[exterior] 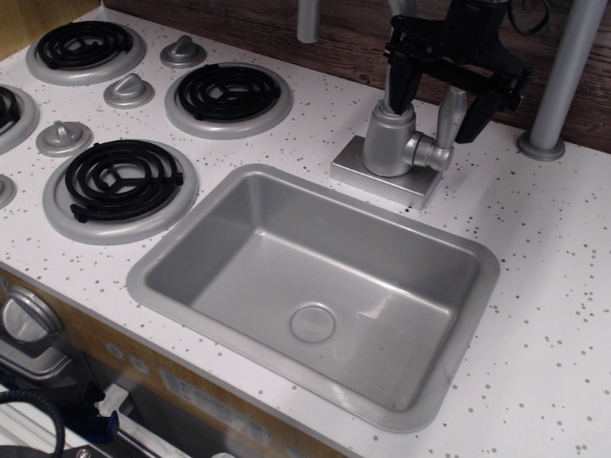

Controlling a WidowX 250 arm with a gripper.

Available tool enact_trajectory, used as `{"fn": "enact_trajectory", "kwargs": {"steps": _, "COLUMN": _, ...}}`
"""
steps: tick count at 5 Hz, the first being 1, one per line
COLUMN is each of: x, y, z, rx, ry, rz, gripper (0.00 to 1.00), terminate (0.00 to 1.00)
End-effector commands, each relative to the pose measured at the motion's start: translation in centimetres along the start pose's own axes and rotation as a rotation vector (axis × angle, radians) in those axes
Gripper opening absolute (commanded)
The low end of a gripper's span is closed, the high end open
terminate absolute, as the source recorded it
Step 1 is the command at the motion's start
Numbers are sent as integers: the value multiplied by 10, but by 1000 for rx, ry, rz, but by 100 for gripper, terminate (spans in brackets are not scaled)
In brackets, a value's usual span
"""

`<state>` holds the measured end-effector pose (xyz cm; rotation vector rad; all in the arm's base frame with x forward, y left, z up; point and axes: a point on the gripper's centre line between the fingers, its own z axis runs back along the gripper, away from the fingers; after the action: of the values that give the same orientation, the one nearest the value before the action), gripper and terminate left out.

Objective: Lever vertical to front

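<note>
The lever (451, 114) is a small silver-grey paddle handle standing upright on a short side stub (434, 153) at the right of the faucet's cylindrical body (389, 141). My black gripper (436, 103) hangs from above at the back of the counter. Its jaws are open and straddle the lever. One finger (397, 88) is at the top of the body. The other finger (475, 116) is just right of the lever, close to it. I cannot tell if it touches.
The faucet stands on a square base plate (368, 174) behind the grey sink (153, 277). Black coil burners (119, 178) (227, 93) and round silver knobs (128, 91) lie to the left. A grey pole (563, 76) stands at the back right and a grey pipe (307, 19) behind.
</note>
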<state>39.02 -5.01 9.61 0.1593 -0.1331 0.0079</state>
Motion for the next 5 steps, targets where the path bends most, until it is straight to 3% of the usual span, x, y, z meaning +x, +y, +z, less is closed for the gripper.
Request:
{"fn": "enact_trajectory", "kwargs": {"steps": 1, "x": 0, "y": 0, "z": 0, "rx": 0, "ry": 0, "rz": 0, "gripper": 100, "terminate": 0}}
{"fn": "enact_trajectory", "kwargs": {"steps": 3, "x": 26, "y": 5, "z": 17, "rx": 33, "ry": -232, "rz": -30, "gripper": 100, "terminate": 0}}
{"fn": "enact_trajectory", "kwargs": {"steps": 4, "x": 34, "y": 7, "z": 21, "rx": 26, "ry": -308, "rz": -39, "gripper": 100, "terminate": 0}}
{"fn": "enact_trajectory", "kwargs": {"steps": 5, "x": 38, "y": 7, "z": 21, "rx": 17, "ry": -320, "rz": -40, "gripper": 100, "terminate": 0}}
